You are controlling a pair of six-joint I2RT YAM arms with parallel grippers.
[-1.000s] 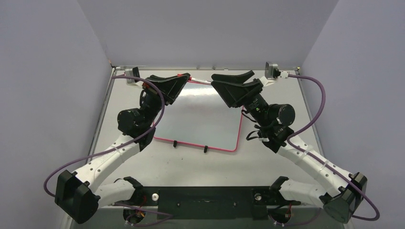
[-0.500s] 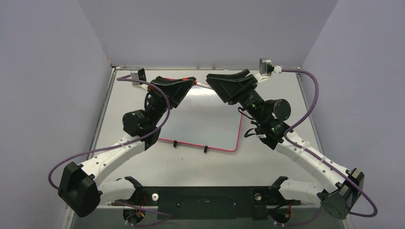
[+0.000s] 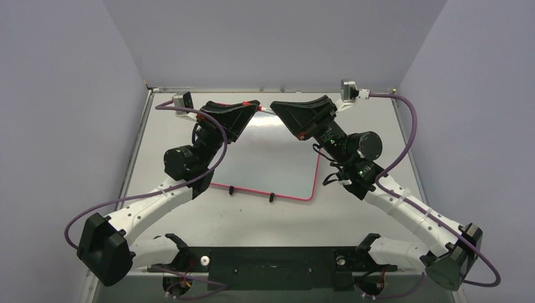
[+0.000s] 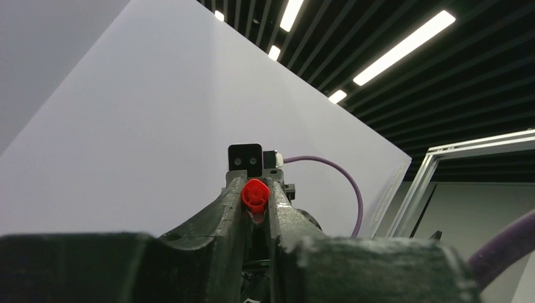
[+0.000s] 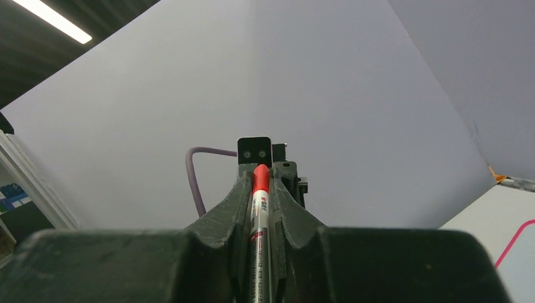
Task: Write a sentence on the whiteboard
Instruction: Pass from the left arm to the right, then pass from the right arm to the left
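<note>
REMOTE CELL: My right fingers (image 3: 277, 107) have just clamped onto the marker (image 5: 260, 202) while my left fingers (image 3: 252, 107) stay clenched on its red cap (image 4: 255, 194), above the far edge of the whiteboard (image 3: 271, 158), which lies blank on the bench (image 3: 252, 221). Uncapping looks next.

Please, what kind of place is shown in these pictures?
Probably a robotics lab test cell: plain panels box in a table where a left arm and right arm are bolted; strip lights line a dark slatted ceiling.
</note>
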